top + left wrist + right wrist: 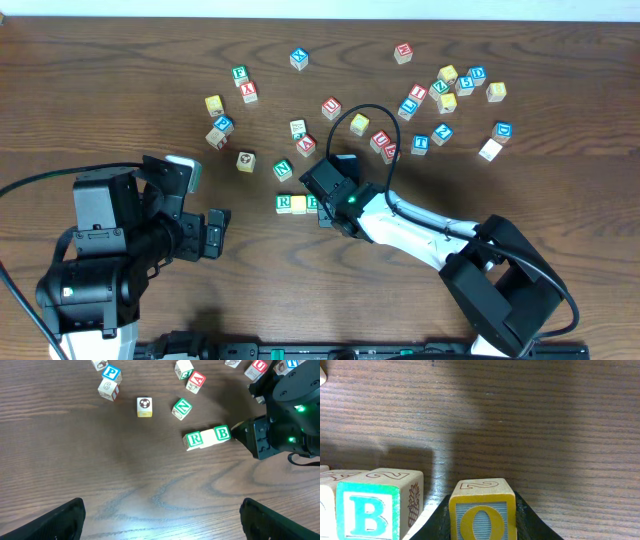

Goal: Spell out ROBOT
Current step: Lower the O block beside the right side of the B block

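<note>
The wooden table (100,100) carries a loose scatter of letter blocks along its far edge and towards the far right corner. A short row has been started about midway between the left and right edges, slightly nearer the near edge.

The right arm reaches in from the near right corner to the end of that row. The left arm sits back by the near left corner, and the left gripper (165,525) has its fingers spread wide with nothing between them.

The row reads R block (194,439), then a middle block (206,438) whose upper face cannot be read, then B block (222,433), all touching side to side. The right gripper (482,505) is pinched on the O block (481,522), with a dark finger on either side of it, just beside the B block on its open side. Whether the O block already rests on the wood cannot be told.

The step in hand appears to be the fourth letter, the second O. The next move calls for settling it flush against the B block and in line with the row, then letting go without nudging the neighbours. After that only a T remains. One block (421,143) in the far right cluster seems to show a blue T, though it is small.
</note>
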Robot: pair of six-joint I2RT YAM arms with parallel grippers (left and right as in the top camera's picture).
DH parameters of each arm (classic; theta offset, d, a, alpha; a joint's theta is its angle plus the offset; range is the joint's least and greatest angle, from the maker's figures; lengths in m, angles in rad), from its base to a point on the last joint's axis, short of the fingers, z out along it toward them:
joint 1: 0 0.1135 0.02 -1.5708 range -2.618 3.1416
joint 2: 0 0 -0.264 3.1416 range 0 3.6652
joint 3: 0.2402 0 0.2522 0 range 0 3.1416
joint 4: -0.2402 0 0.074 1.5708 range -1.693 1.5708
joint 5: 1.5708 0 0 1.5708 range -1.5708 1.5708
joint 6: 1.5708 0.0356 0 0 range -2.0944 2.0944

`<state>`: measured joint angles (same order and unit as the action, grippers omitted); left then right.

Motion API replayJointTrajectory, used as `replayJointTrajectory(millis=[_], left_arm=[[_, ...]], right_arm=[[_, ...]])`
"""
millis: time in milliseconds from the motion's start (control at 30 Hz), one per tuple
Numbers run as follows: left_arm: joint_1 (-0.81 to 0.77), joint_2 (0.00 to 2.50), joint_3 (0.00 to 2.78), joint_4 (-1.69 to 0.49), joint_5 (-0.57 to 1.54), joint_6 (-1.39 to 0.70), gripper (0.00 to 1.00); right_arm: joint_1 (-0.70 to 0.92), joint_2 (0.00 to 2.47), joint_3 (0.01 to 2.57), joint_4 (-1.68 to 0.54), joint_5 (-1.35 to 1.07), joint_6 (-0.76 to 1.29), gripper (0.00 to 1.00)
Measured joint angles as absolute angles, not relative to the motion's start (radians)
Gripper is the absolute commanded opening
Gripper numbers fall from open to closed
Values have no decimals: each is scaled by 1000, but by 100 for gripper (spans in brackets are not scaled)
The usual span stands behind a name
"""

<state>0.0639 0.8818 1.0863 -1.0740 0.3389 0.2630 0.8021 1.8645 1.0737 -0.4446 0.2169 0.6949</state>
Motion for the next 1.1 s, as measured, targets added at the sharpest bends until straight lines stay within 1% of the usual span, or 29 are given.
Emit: replayJointTrajectory(millis=[67,167,267,333,400,833,967,1100], left_arm=[[64,882,1086,-1074,339,263,97],[64,882,1086,-1074,339,263,97],[64,882,1086,-1074,339,263,97],[64,882,1086,-1074,339,263,97],[64,882,1086,-1074,339,263,97],[64,882,1086,-1074,339,263,97],[64,882,1086,-1074,339,263,97],[64,882,1086,-1074,339,263,97]], right_arm=[[802,1864,1074,-445,217,696,22],[802,1864,1074,-445,217,696,24],[802,1864,1074,-444,217,698,31],[802,1864,1074,-445,217,699,32],[802,1864,1074,-444,217,700,36],[802,1864,1074,-444,217,701,36],[802,1864,1074,-444,218,700,37],[802,1864,1077,-452,217,701,36]])
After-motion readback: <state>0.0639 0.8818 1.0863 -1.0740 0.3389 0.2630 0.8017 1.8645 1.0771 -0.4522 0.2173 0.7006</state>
